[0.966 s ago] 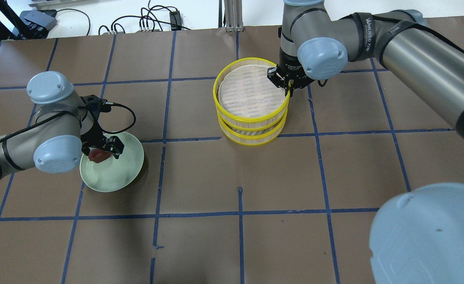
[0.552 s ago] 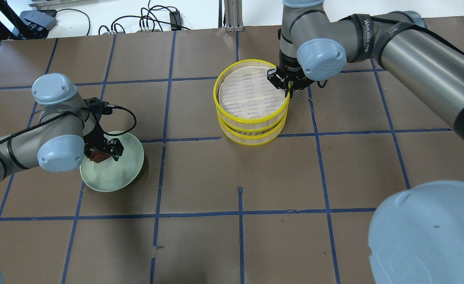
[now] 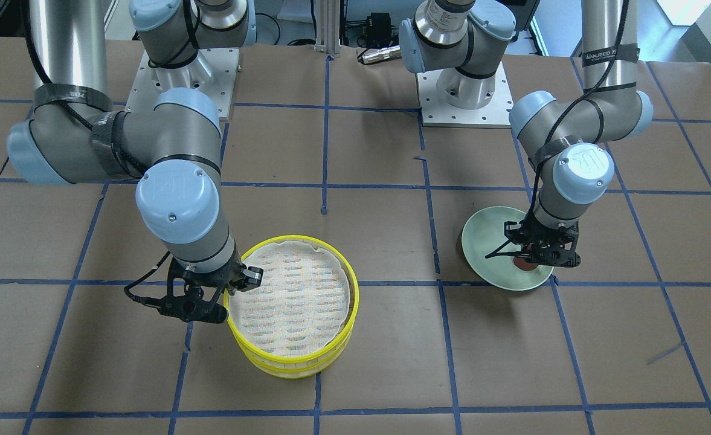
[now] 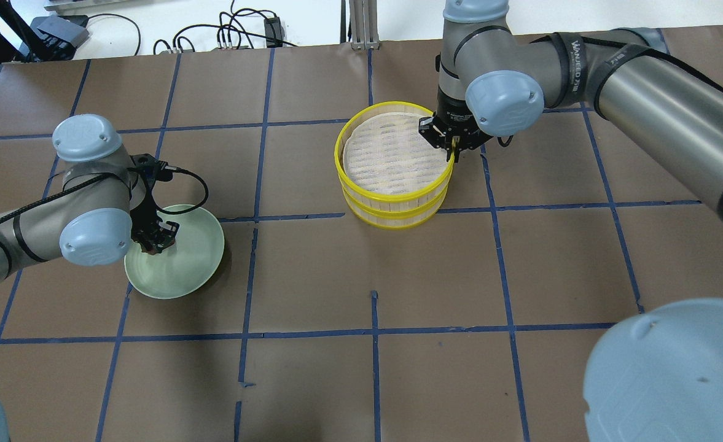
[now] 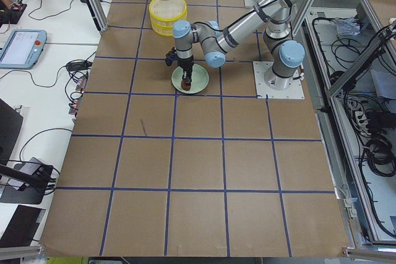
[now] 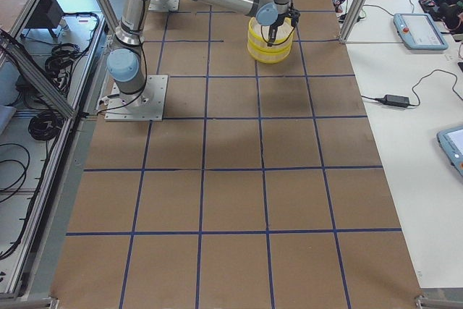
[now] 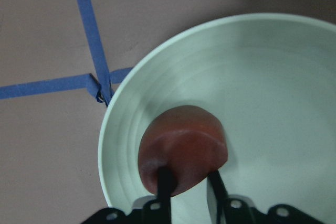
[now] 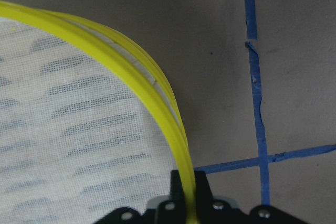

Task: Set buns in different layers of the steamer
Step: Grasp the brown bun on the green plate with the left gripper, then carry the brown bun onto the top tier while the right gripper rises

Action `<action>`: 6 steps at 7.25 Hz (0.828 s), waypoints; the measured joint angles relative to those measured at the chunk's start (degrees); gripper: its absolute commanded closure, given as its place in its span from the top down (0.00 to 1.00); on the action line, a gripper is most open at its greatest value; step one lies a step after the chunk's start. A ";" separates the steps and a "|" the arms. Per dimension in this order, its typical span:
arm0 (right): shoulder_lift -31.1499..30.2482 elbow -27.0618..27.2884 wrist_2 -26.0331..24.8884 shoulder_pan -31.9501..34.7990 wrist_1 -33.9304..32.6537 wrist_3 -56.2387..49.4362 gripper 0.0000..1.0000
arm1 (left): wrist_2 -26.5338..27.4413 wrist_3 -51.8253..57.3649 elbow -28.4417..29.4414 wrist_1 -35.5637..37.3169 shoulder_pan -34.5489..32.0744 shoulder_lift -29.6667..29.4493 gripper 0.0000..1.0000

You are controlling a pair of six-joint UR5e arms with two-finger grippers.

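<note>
The dark reddish-brown bun point(image 7: 184, 148) lies on the pale green plate point(image 4: 183, 270). My left gripper point(image 4: 155, 239) is closing on the bun, one finger on each side. Two yellow-rimmed steamer trays stand stacked, the top tray point(image 4: 392, 191) on the lower tray point(image 4: 398, 220). The top tray's whitish liner point(image 4: 392, 153) holds nothing. My right gripper point(image 4: 453, 147) is shut on the top tray's rim point(image 8: 157, 108) at its right side. The white bun is in no view. The inside of the lower tray is hidden.
The brown paper table point(image 4: 373, 368) carries a grid of blue tape lines. Cables and boxes lie beyond the far edge point(image 4: 226, 37). My right arm's elbow point(image 4: 674, 368) fills the near right corner of the overhead view.
My left gripper's jaws stood open around the brown bun and are now closing on it. My right gripper has moved down a little with the top tray, which now sits closer on the lower one.
</note>
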 measured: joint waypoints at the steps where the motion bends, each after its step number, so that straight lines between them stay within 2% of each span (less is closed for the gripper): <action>1: 0.00 0.07 0.04 0.00 -0.08 0.07 0.61 | 0.15 0.19 0.08 0.70 0.02 0.08 0.02; 2: 0.02 0.13 0.09 0.00 -0.07 0.11 0.80 | 0.01 0.06 0.33 1.38 -0.09 0.59 0.02; 3: 0.03 0.09 0.11 0.00 -0.11 0.06 0.83 | -0.80 -0.95 1.11 1.76 -0.52 1.62 0.03; 6: -2.93 -3.05 0.27 -2.11 2.37 -4.35 0.88 | -8.47 -10.40 3.82 0.11 -5.04 6.84 0.04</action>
